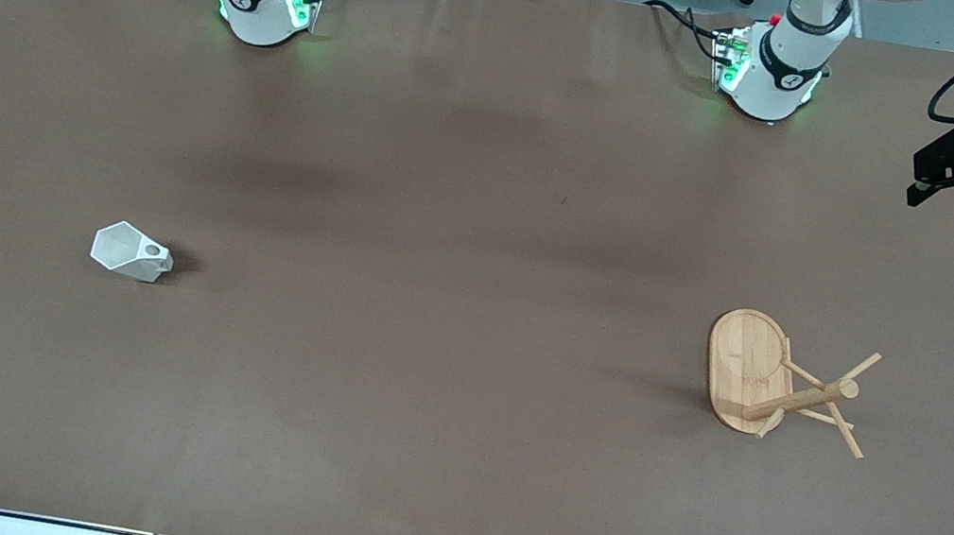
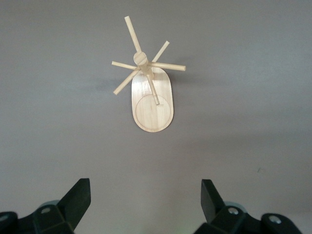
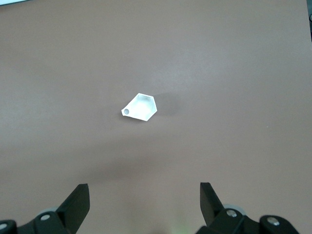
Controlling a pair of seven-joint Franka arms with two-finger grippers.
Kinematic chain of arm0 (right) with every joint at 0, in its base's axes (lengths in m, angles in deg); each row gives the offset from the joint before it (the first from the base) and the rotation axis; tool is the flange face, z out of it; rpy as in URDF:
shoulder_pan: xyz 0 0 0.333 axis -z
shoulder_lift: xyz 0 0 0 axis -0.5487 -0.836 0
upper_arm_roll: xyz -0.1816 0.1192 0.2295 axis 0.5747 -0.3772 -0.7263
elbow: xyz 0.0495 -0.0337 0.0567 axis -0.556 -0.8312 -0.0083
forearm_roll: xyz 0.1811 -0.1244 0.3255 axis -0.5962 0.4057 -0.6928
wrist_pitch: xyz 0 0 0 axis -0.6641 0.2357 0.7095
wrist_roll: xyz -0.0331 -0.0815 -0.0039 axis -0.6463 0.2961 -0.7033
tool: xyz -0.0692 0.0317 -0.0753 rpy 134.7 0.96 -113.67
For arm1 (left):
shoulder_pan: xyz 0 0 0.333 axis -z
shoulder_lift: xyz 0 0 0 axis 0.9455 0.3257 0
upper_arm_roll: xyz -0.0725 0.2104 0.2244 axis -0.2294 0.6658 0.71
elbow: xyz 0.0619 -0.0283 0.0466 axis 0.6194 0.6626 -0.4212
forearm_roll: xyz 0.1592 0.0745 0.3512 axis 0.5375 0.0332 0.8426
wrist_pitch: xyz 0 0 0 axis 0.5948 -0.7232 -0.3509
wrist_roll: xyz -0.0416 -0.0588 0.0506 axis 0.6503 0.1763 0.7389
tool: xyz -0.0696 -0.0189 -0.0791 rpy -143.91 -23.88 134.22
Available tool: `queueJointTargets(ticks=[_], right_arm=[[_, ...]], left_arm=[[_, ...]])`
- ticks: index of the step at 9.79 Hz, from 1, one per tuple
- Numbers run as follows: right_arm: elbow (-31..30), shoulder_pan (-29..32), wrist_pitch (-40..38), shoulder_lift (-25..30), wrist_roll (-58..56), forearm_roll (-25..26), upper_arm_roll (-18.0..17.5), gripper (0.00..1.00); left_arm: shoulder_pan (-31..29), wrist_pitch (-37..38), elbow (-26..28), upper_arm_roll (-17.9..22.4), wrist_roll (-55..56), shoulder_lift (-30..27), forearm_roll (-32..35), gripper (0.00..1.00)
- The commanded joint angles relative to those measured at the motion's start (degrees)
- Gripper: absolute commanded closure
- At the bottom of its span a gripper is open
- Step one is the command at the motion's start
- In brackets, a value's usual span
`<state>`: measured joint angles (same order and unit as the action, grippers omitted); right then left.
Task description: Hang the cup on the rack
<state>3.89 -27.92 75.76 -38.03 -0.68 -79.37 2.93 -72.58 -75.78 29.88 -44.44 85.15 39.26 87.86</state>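
Cup (image 1: pixel 132 252) white, faceted; rack (image 1: pixel 780 380) seemingly bamboo

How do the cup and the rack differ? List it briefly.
The cup is white and faceted; the rack is light bamboo with thin pegs. The cup is the smaller of the two. The cup sits toward the right arm's end of the table, the rack toward the left arm's end. Both rest on the brown table, untouched by either gripper.
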Motion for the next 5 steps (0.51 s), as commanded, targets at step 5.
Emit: queueJointTargets(ticks=[5], right_arm=[[0.6, 0.0, -0.5, -1.3, -1.2, 1.0, 0.0, 0.00]], left_arm=[[-0.1, 1.1, -0.6, 0.0, 0.3, 1.8, -0.6, 0.00]])
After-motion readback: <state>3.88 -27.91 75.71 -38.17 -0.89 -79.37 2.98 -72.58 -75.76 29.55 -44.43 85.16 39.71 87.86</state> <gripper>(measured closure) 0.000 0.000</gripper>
